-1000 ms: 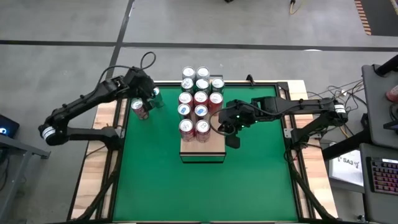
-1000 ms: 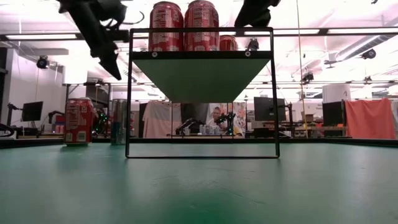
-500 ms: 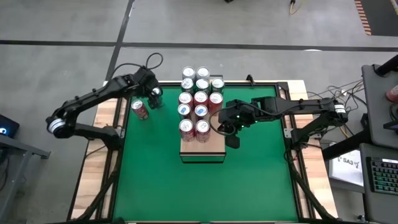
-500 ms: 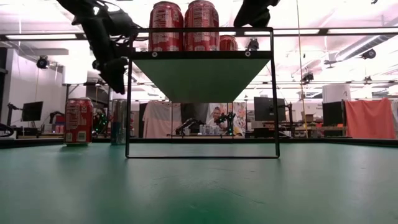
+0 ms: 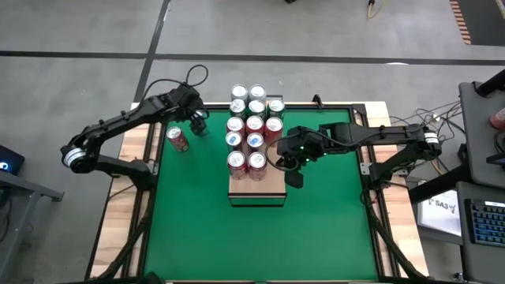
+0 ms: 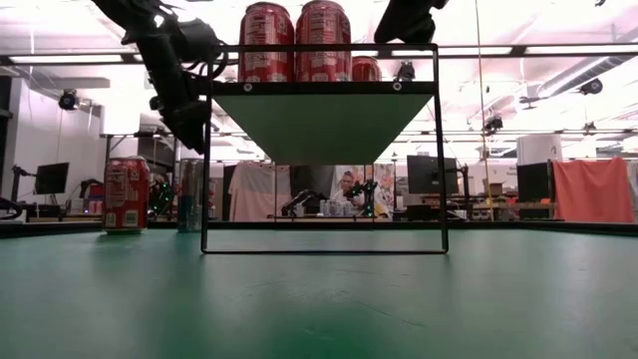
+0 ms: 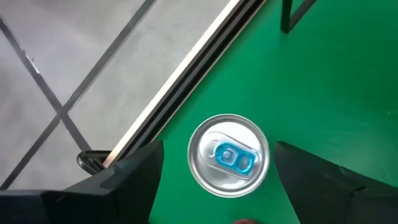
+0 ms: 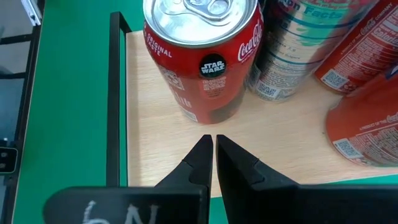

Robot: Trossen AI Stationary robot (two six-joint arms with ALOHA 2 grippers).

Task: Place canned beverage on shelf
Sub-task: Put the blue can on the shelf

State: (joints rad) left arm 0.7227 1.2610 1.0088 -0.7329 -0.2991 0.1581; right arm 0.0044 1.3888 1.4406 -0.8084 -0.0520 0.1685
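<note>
A silver-topped can with a blue tab (image 7: 229, 155) stands upright on the green mat at the far left (image 6: 189, 194). My left gripper (image 7: 217, 180) hangs open just above it (image 6: 185, 125), one finger on either side of its top, both apart from it. A red can (image 5: 177, 138) stands on the mat beside it. The shelf (image 5: 257, 189), a pale wooden board on a dark frame, carries several cans (image 5: 252, 130). My right gripper (image 8: 215, 144) is shut over the shelf's right side (image 5: 290, 170), pointing at a red can (image 8: 202, 59) without touching it.
The near part of the shelf board (image 8: 280, 134) is bare. Green mat (image 5: 252, 244) lies free in front of the shelf and to its left and right. The mat's dark and pale rim (image 7: 180, 81) runs close behind the silver can.
My left gripper has gone a little toward the table's right edge and down, and now hangs over the silver-topped can. Its fingers have opened. The cans and my right arm have kept still.
</note>
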